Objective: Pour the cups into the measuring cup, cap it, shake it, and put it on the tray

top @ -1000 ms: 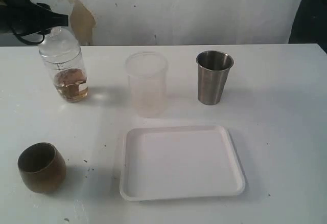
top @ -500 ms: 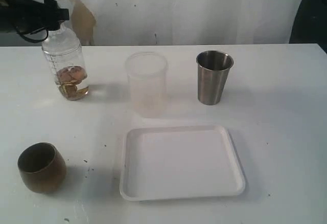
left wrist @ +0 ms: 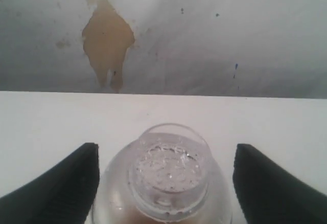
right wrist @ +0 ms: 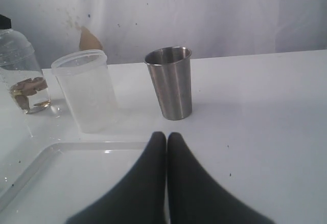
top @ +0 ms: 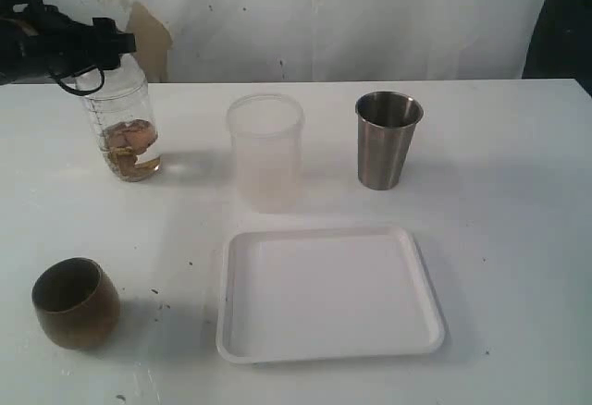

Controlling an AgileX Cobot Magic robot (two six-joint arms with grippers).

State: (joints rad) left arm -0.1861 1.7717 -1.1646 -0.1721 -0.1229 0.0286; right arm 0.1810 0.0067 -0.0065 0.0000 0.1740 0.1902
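The clear measuring cup (top: 125, 132) stands upright at the back left of the table, with liquid and brown bits in its lower part. My left gripper (top: 113, 42) is open at its top. In the left wrist view the black fingers (left wrist: 61, 188) flank the measuring cup (left wrist: 171, 180), with gaps beside its neck. The squat brown cup (top: 76, 301) sits at the front left. At the back right stands the steel tumbler (top: 388, 140), also in the right wrist view (right wrist: 170, 83). The white tray (top: 328, 354) lies front centre. My right gripper (right wrist: 166, 134) is shut and empty in front of the tray.
A frosted whitish cup (top: 265, 151) stands between the measuring cup and the steel tumbler, just behind the tray. A white wall with a brown patch (top: 148, 40) closes the back of the table. The right arm does not show in the exterior view.
The measuring cup was tilted under the left gripper a second ago and now stands upright with its contents settled. The left gripper has shifted slightly down and right at its top.
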